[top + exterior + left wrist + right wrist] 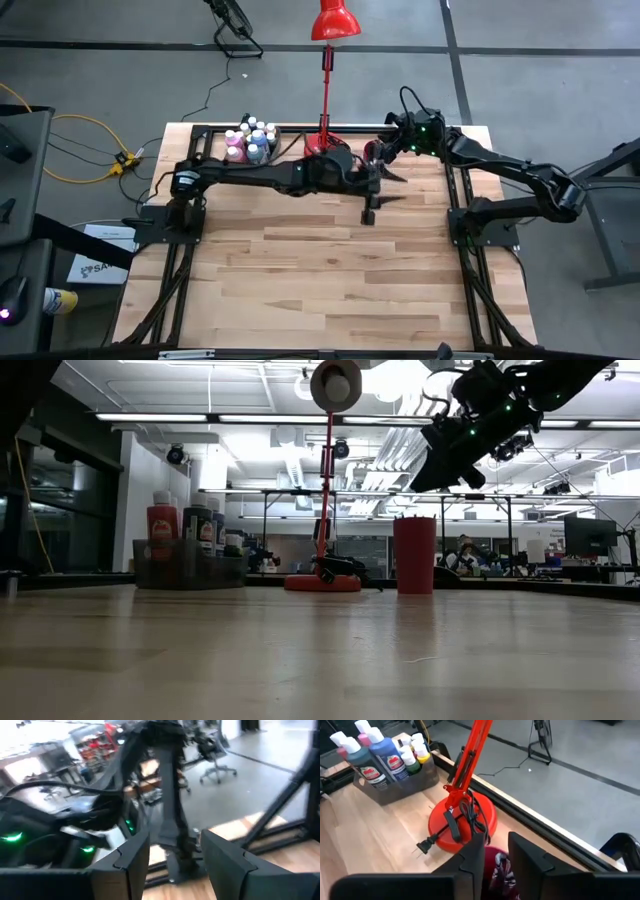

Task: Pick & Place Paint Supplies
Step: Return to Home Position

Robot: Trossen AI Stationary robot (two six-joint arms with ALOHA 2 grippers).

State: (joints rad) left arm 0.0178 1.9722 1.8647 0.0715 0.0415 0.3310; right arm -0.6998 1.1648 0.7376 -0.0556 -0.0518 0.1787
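Cup [499,872] part-hidden behind right gripper [495,849], insides unclear

Left arm [250,177], based at 9 o'clock of the table: matte black tubular links, bulky rounded joints, pale marking on the joint nearest the base.
Right arm [520,185], based at 3 o'clock: same black build, small green lights [425,128] on the wrist housing, thin black cable [405,95] looping off it.
Left gripper [175,837] and right gripper [494,842]: two dark grey fingers each, flat, angular, with bevelled edges.
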